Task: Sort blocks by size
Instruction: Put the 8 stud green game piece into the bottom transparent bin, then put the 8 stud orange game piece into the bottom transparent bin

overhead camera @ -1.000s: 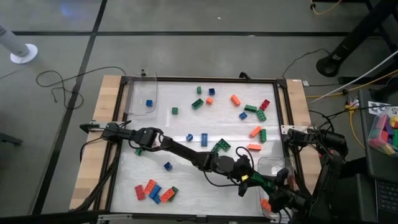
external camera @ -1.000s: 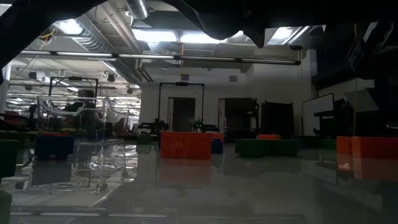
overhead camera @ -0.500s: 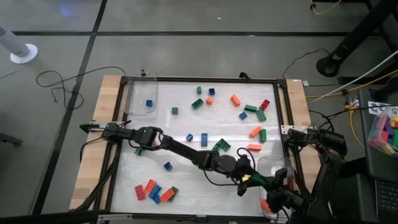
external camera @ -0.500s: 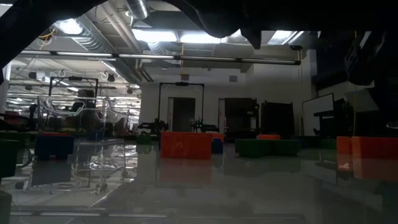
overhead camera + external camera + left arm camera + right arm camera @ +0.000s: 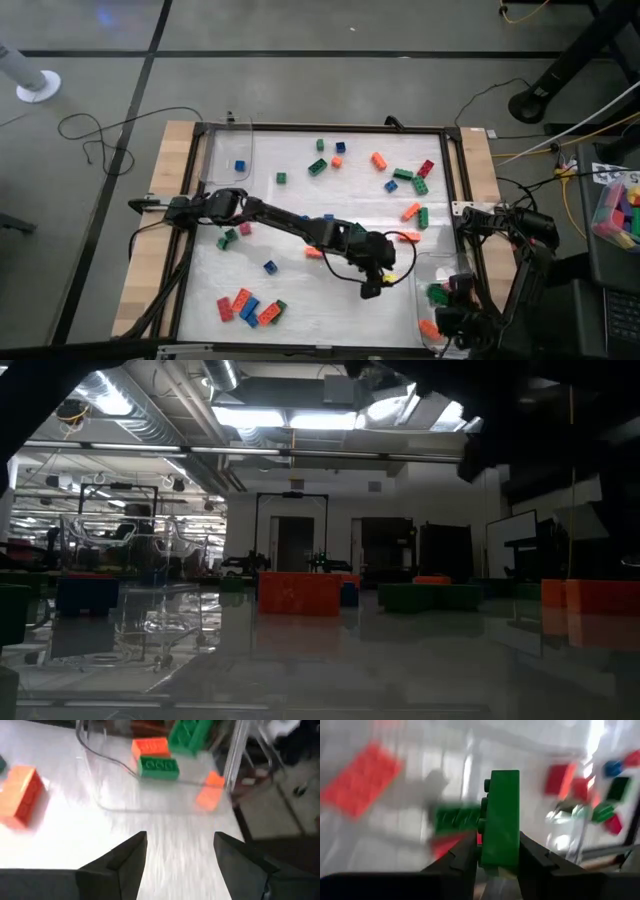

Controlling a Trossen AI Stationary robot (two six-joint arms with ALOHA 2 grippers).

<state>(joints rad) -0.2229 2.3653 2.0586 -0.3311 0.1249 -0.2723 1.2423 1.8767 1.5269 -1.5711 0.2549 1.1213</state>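
Clear plastic bin at the table's near-right corner: your high view shows a green brick and an orange brick inside it. The left wrist view of the same bin shows a green brick lying flat with an orange one touching it, a second green brick tilted behind them, and a small orange piece by the wall.

Second clear bin at the far-left corner: one small blue brick inside.

Loose blocks: your scatter of red, orange, green and blue bricks lies across the far-right part of the white table; a tight cluster of red, blue and orange bricks sits near the front-left edge.

Left gripper: reaches across to the table's right-centre, just beside the near-right bin; fingers spread apart, nothing between them. An orange brick lies flat on the table close by.

Right gripper: over the near-right bin, clamped on a green rectangular brick. That brick stands on end between the fingers, long axis running outward from the gripper, studs facing to one side.

Hard to make out: the right wrist view's background is smeared, so bricks below the held one show only as red and green patches. Your low view is mostly the room beyond the table, with dark arm parts along the top; the orange brick there is seen edge-on.
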